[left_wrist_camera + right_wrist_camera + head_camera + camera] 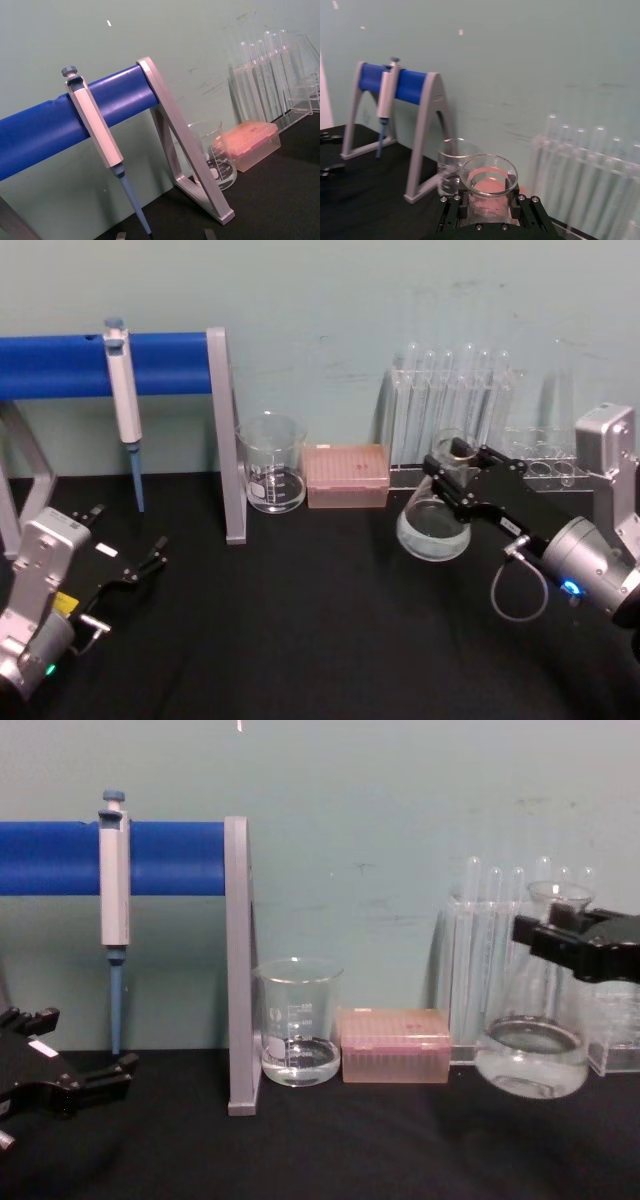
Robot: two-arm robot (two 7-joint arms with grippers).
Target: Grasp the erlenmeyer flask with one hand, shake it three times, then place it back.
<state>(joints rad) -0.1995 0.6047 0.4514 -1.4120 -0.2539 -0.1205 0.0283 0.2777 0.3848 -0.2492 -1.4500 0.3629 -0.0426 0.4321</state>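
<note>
Beaker (pixel 297 1035), pink tip box (pixel 393 1045), test-tube rack (pixel 455 400), pipette (pixel 113 890) on blue stand (pixel 180 858)

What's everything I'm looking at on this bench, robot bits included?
erlenmeyer flask: one, clear, right side
beaker: one, clear, back centre
tip box: one, pink, right of the beaker
test tubes: several, clear, racked back right
pipette: one, white and blue, hanging on the stand
stand: one, blue bar, grey legs, back left
table: one, black
left end effector: one, black, open, near left
right end effector: one, black, shut on the erlenmeyer flask's neck
</note>
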